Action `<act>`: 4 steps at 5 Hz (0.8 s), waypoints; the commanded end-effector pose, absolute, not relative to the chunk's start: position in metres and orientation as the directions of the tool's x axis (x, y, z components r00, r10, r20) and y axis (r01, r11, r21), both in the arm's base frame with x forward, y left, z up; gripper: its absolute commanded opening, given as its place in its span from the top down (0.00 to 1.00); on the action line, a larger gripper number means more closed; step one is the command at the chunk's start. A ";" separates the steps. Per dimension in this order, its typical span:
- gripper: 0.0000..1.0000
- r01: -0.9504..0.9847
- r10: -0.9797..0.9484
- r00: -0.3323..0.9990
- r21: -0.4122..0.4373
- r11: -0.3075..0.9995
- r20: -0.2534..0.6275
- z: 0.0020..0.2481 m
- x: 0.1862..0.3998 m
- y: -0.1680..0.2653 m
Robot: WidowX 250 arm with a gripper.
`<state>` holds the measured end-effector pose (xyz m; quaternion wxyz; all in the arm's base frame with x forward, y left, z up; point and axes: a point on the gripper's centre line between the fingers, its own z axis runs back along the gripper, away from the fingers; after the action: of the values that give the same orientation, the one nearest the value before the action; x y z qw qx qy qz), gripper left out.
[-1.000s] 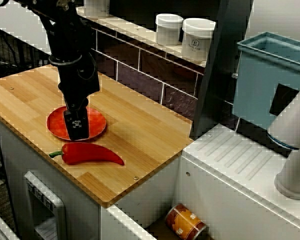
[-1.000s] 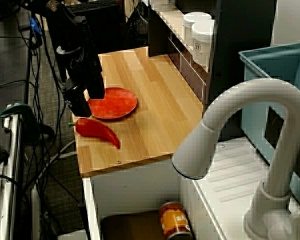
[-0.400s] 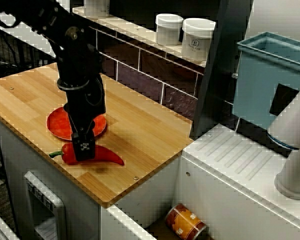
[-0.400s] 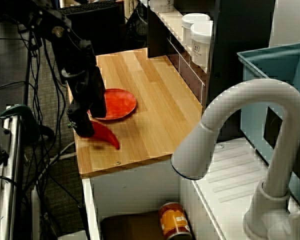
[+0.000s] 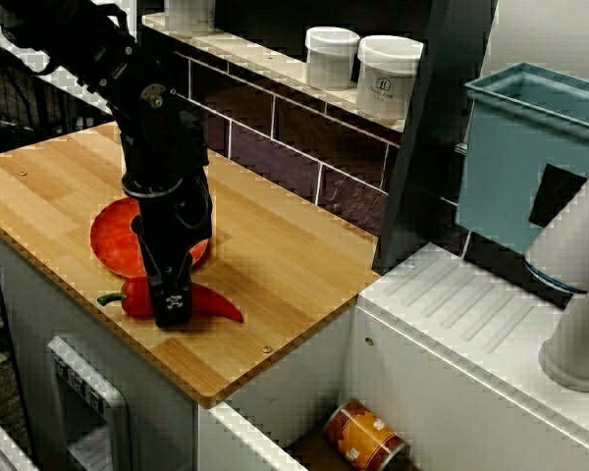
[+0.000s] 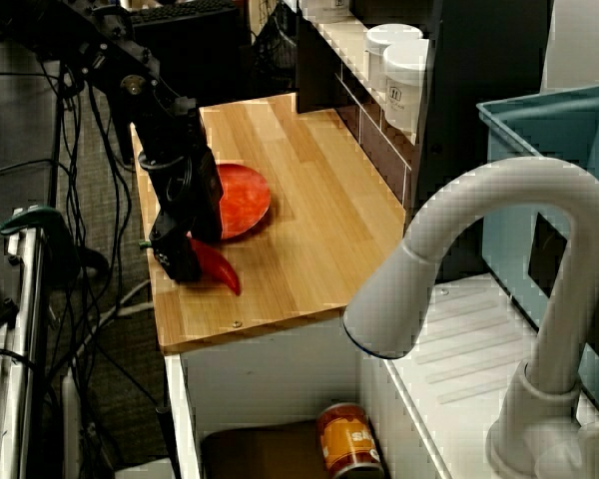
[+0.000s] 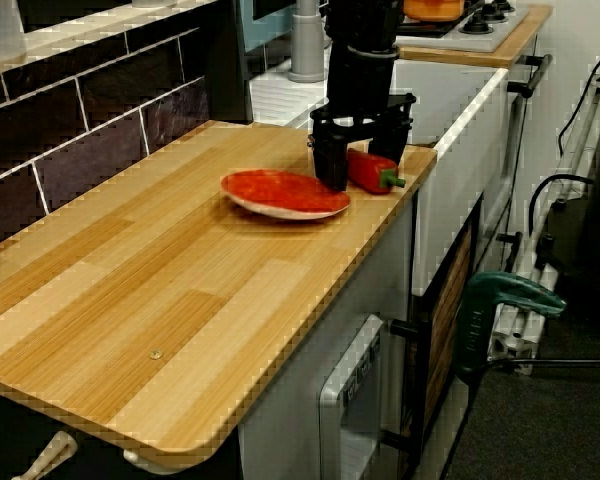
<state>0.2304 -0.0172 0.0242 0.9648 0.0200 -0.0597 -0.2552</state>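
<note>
Nearest in the view over the counter, a can [image 5: 365,437] lay on its side down in an open compartment, right of the counter. Up on the wooden counter [image 5: 275,255], the red pepper [image 5: 214,306] lay flat close to the front edge, green stem to the left, pointed tip to the right. The gripper [image 5: 174,312] stood upright over the pepper's middle with its tips down at counter level, the black arm rising behind it. In the low view along the counter the fingers [image 7: 330,165] were spread, one on each side of the pepper, with the pepper in the gap between them. Whether the pads touched its skin could not be told. Just behind the pepper sat a red plate [image 5: 113,240], tilted on the wood and partly hidden by the arm. Farther back ran a dark tiled wall [image 5: 294,137], with a shelf above it carrying two white jars [image 5: 331,57] side by side. Off to the right stood a teal bin [image 5: 515,167]. The white faucet [image 6: 499,230] filled the foreground of the view past the faucet.
</note>
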 end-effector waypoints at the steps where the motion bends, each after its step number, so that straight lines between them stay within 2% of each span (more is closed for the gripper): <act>1: 1.00 0.440 -0.437 0.886 0.014 0.898 0.155 0.062 0.241 -0.014; 2: 1.00 0.430 -0.428 0.891 0.020 0.903 0.150 0.086 0.255 -0.011; 4: 1.00 0.433 -0.412 0.885 -0.059 0.900 0.215 0.145 0.264 0.006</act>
<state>0.2589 0.0049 0.1295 0.9720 -0.0639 -0.0700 -0.2151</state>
